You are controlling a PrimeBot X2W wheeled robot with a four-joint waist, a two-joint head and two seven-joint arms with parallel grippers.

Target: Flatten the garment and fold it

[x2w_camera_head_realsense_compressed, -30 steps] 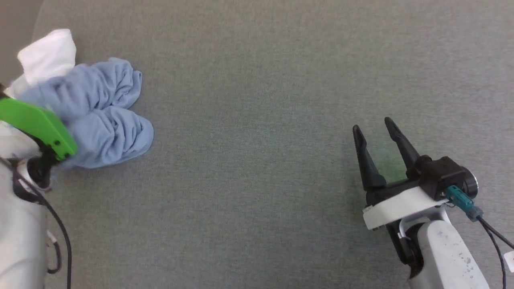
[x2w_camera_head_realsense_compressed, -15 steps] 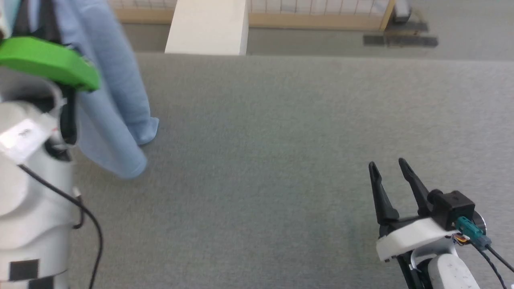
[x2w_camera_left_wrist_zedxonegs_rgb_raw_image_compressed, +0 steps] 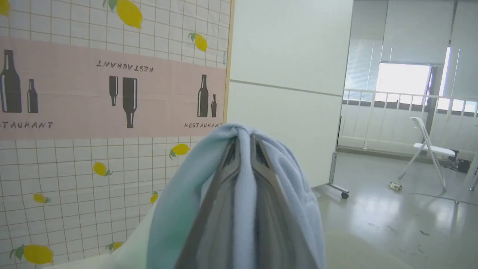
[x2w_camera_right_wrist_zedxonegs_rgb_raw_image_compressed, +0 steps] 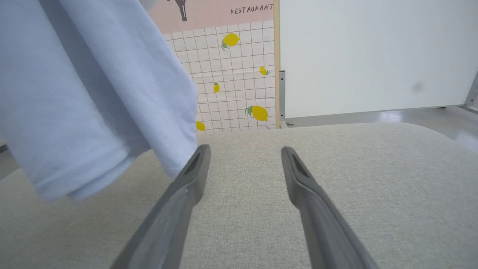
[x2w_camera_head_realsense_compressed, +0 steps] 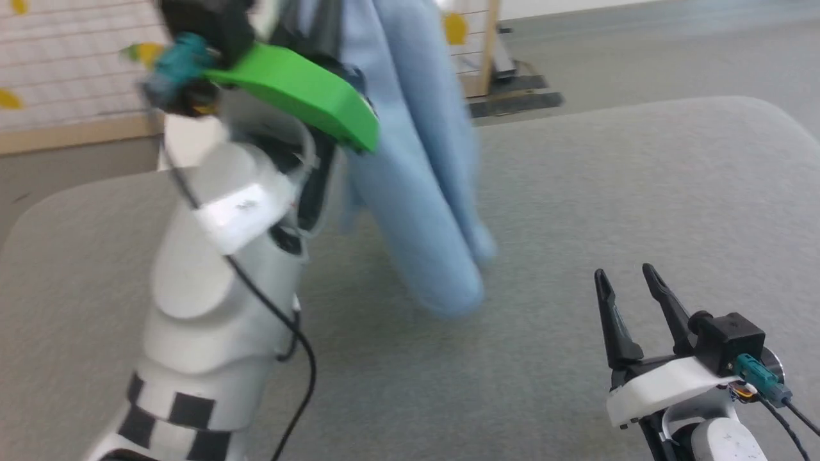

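The garment [x2w_camera_head_realsense_compressed: 416,179], light blue, hangs in a long bunched fold from the top of the head view, its lower end just above the grey table [x2w_camera_head_realsense_compressed: 640,192]. In the left wrist view my left gripper [x2w_camera_left_wrist_zedxonegs_rgb_raw_image_compressed: 244,137] is shut on the garment [x2w_camera_left_wrist_zedxonegs_rgb_raw_image_compressed: 295,179], which drapes over both fingers. The left arm, with its green wrist piece [x2w_camera_head_realsense_compressed: 301,89], is raised high. My right gripper [x2w_camera_head_realsense_compressed: 631,282] rests low at the right, open and holding nothing. In the right wrist view the right gripper [x2w_camera_right_wrist_zedxonegs_rgb_raw_image_compressed: 244,149] points across the table, and the garment [x2w_camera_right_wrist_zedxonegs_rgb_raw_image_compressed: 93,93] hangs just left of its left finger.
The padded grey table [x2w_camera_right_wrist_zedxonegs_rgb_raw_image_compressed: 336,168] has rounded far corners. Beyond it stand a lemon-patterned tiled screen [x2w_camera_left_wrist_zedxonegs_rgb_raw_image_compressed: 93,168] and a white partition on casters [x2w_camera_left_wrist_zedxonegs_rgb_raw_image_compressed: 291,93]. Farther back, a white folding chair [x2w_camera_left_wrist_zedxonegs_rgb_raw_image_compressed: 429,149] stands on a shiny floor.
My left arm has lifted the garment from a crumpled heap on the table, and it now hangs free. The head camera has tilted up. The right gripper stays open.
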